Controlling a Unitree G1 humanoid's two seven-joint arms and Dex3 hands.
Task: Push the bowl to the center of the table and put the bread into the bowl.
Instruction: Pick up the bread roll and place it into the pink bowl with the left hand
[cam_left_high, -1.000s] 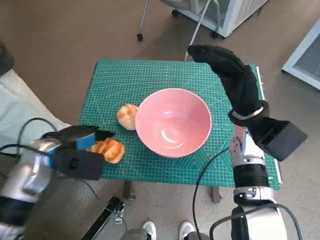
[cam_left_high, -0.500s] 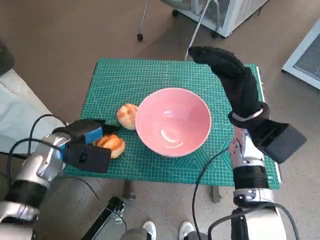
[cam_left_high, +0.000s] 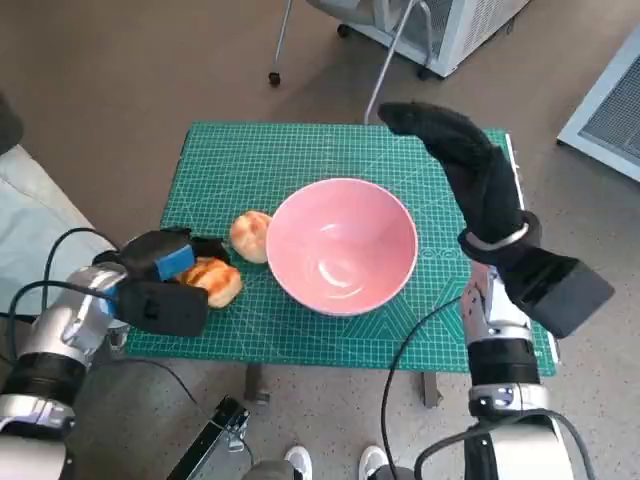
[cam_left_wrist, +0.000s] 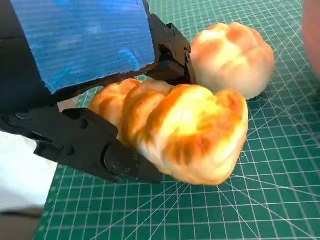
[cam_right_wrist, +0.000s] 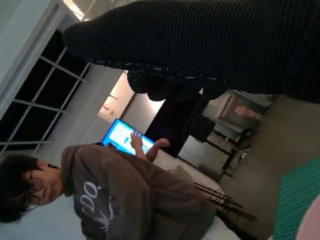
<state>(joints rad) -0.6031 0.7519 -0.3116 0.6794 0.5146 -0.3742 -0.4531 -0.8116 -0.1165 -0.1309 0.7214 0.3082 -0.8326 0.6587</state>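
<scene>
A pink bowl (cam_left_high: 341, 246) stands empty near the middle of the green mat (cam_left_high: 300, 150). My left hand (cam_left_high: 157, 282) is at the mat's front left and grips a golden-brown bread (cam_left_high: 214, 281) between its black fingers (cam_left_wrist: 102, 151). In the left wrist view that bread (cam_left_wrist: 187, 132) fills the middle, just above the mat. A second, paler round bun (cam_left_high: 249, 234) lies beside the bowl's left rim, seen also behind the held bread as the bun (cam_left_wrist: 232, 57). My right hand (cam_left_high: 461, 153) hangs over the mat's back right, fingers stretched out, holding nothing.
A white appliance (cam_left_high: 460, 25) and a chair leg with a castor (cam_left_high: 275, 72) stand behind the table. Cables trail from both forearms. Shoes (cam_left_high: 298, 462) and a black tool (cam_left_high: 215, 430) lie on the floor in front. A person in a brown hoodie (cam_right_wrist: 115, 195) shows in the right wrist view.
My left hand has drawn in over the mat's front left and closed round the golden bread, carrying it slightly toward the back. The right hand and bowl stay put.
</scene>
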